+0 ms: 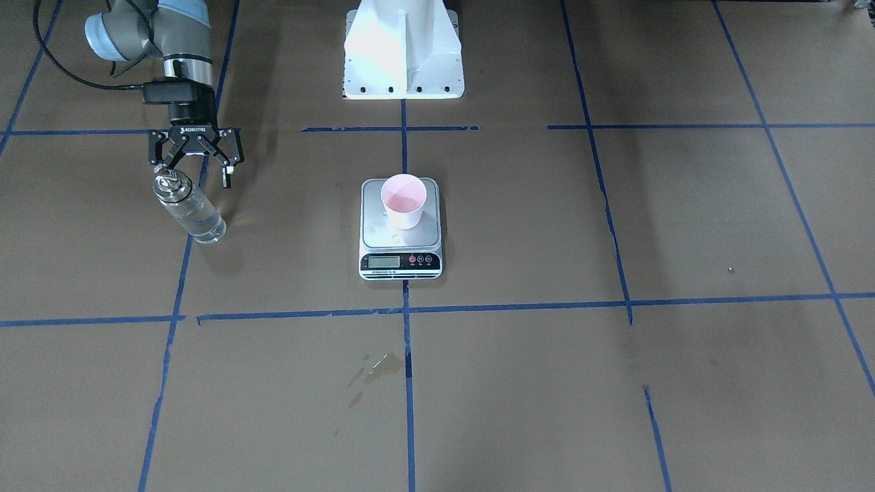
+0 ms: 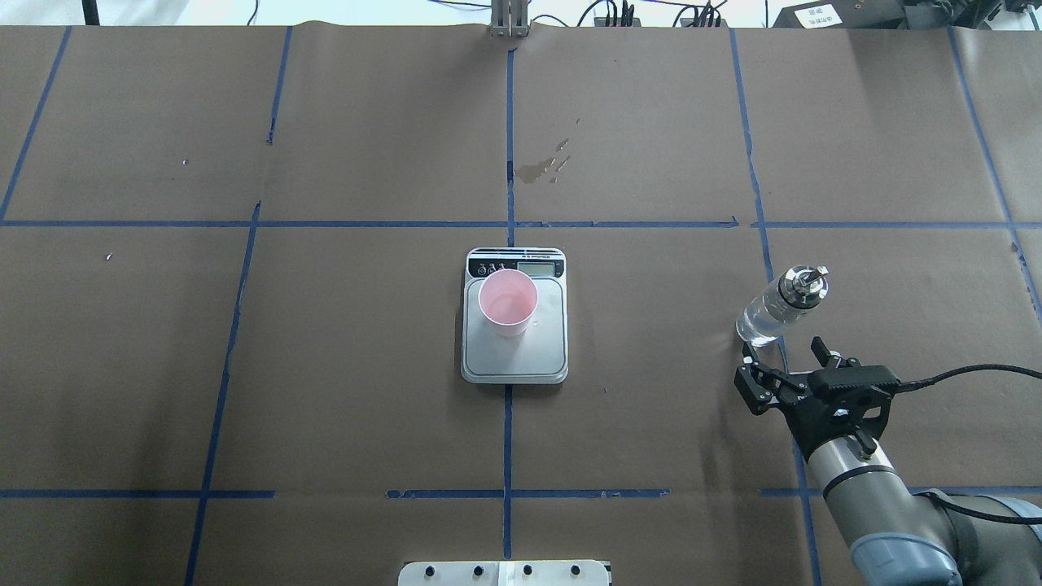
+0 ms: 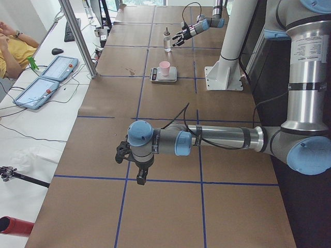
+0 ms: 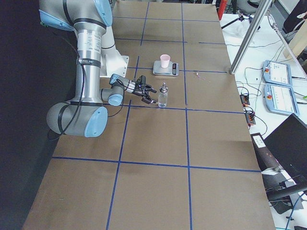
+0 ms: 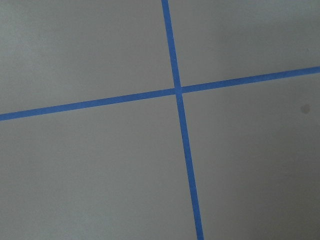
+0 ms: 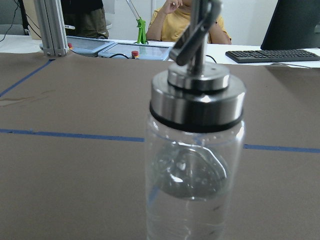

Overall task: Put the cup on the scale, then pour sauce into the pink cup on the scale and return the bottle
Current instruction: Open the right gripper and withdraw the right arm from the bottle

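Observation:
The pink cup (image 1: 404,200) stands upright on the steel platform of the scale (image 1: 400,238), toward the display end; it also shows in the overhead view (image 2: 508,303). The glass bottle (image 1: 190,210) with its metal spout stands upright on the table at the robot's right, partly filled with clear sauce. My right gripper (image 2: 781,352) is open just behind the bottle (image 2: 777,313), with the jaws apart and not touching it. The right wrist view shows the bottle (image 6: 195,165) close up. My left gripper (image 3: 130,166) hangs over bare table far from the scale; it is open.
A small wet stain (image 2: 541,167) marks the paper beyond the scale (image 2: 541,350). The robot's white base (image 1: 403,55) stands behind the scale. Blue tape lines cross the brown table. Operators' tablets (image 4: 280,72) lie on the far side bench.

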{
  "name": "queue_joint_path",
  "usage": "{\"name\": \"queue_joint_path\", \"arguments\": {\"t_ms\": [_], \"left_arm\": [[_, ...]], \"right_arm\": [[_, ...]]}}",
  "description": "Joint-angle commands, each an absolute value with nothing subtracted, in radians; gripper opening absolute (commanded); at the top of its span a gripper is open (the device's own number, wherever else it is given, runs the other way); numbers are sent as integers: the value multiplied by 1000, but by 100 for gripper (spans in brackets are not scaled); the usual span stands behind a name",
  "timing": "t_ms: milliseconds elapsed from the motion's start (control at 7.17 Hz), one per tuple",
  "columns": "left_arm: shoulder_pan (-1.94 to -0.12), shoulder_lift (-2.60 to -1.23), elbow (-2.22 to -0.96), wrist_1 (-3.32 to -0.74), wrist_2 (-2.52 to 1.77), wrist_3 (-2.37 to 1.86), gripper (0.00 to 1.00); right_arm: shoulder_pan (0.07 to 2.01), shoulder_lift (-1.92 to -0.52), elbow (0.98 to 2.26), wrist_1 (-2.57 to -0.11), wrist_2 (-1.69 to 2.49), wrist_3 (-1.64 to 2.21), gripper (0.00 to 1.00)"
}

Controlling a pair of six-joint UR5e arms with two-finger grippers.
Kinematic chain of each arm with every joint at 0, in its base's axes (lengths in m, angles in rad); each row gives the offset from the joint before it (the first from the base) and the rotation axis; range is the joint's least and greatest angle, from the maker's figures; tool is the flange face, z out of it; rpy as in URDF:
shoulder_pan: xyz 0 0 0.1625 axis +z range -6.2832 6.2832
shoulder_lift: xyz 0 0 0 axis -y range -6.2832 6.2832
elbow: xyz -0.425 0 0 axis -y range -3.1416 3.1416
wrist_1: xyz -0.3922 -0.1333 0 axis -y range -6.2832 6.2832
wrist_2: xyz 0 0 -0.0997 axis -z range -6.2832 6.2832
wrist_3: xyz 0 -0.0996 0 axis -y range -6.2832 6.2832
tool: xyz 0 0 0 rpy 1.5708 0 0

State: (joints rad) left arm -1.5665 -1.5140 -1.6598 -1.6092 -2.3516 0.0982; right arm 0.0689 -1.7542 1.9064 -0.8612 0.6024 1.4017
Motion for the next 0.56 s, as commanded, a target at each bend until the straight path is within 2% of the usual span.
{"name": "queue_joint_path", "arguments": {"t_ms": [0,279,418], "left_arm": [[-1566,-1514,-1661,-1611,-2352,98,100],[-1566,-1514,-1661,-1609,-2352,98,100],[-1566,-1514,-1663,-1609,-2352,98,100]], "right_arm": [[67,-1914,2017,-850,698,1396,100],[115,-1971,2027,-735,814,1264,100],[218,-1971,2025,-715,950,1203,100]]}}
